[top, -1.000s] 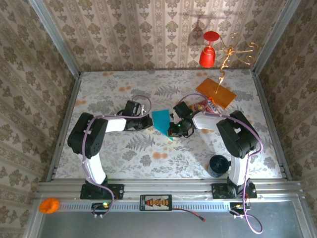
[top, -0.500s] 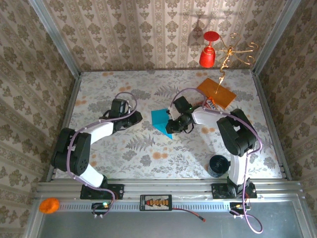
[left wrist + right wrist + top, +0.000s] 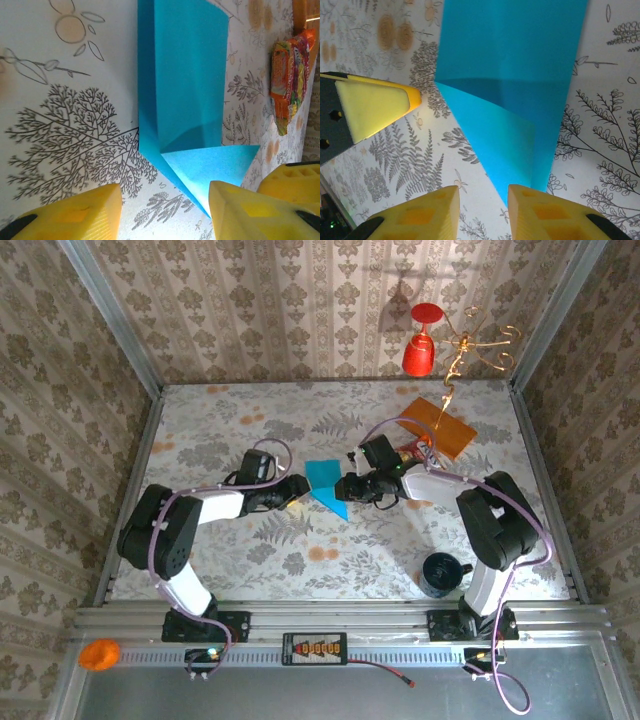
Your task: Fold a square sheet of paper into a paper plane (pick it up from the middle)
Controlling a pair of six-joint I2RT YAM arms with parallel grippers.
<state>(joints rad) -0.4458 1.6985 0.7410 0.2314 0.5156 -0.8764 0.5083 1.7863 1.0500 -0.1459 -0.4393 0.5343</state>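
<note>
Top external: paper plane (image 3: 323, 483) tip points near-right; long axis diagonal.

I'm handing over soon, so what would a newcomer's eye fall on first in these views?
The teal-blue, partly folded sheet of paper lying mid-table stands out against the pale floral tablecloth. The left gripper and right gripper flank it, jaws open. Next come the flat orange rectangular card at the far right and the red goblet up by the patterned back wall.
</note>
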